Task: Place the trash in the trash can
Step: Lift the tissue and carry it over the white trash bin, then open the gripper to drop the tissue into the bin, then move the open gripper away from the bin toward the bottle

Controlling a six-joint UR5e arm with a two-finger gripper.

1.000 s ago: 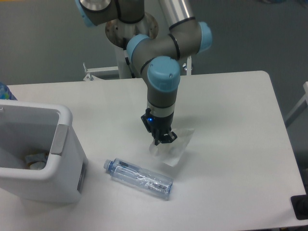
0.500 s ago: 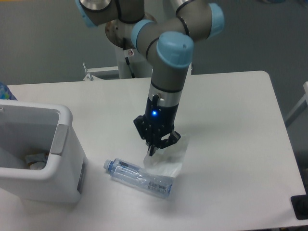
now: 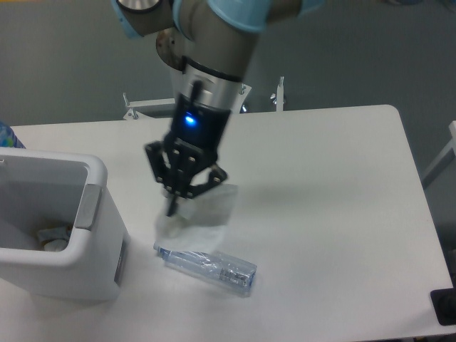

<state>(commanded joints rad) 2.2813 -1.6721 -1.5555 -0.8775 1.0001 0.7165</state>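
My gripper point(image 3: 177, 201) is shut on the crumpled white plastic wrapper point(image 3: 203, 214) and holds it lifted above the table, left of centre. The wrapper hangs below and to the right of the fingers. The crushed clear bottle point(image 3: 206, 263) with a bluish cap lies on the table just under the wrapper, cap end to the left. The white boxy trash can point(image 3: 60, 256) with a grey panel stands at the left edge, open top up, a short way left of the gripper.
Something pale lies inside the can point(image 3: 50, 236). A blue patterned object point(image 3: 7, 135) peeks in at the far left. The white table point(image 3: 342, 214) stretches to the right. A dark object point(image 3: 445, 305) sits at the lower right edge.
The gripper has lifted the wrapper off the table and carried it left, toward the trash can. The arm has come closer to the camera. The bottle has stayed in place.
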